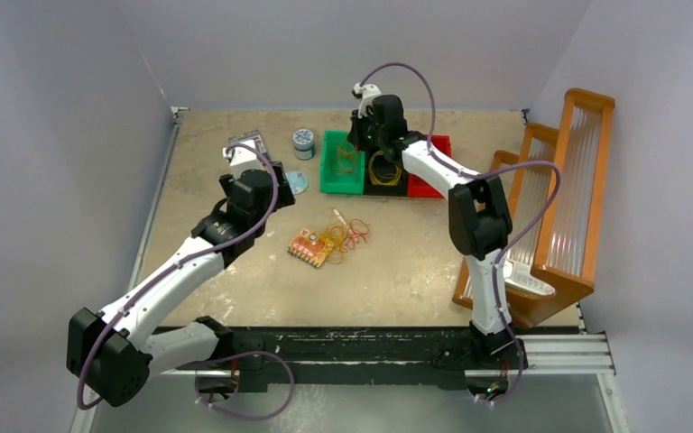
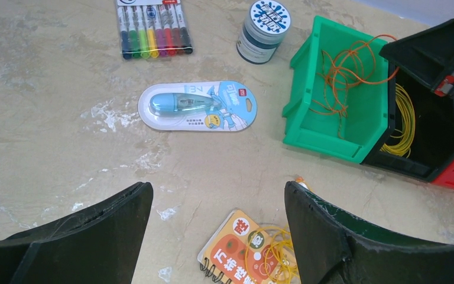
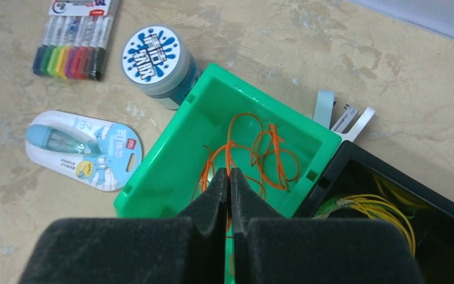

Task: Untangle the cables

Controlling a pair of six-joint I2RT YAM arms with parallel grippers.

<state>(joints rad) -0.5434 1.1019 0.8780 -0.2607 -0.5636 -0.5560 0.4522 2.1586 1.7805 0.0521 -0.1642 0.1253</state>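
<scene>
Clenched foam pads of the right end effector hang over the green bin, tips above the orange cables coiled inside; whether a strand is caught cannot be told. Beside it, yellow cables lie in the black bin, next to a red bin. A mixed tangle rests mid-surface, overlapping an orange notebook. Nearby hangs the left end effector, released wide, grasping nothing.
</scene>
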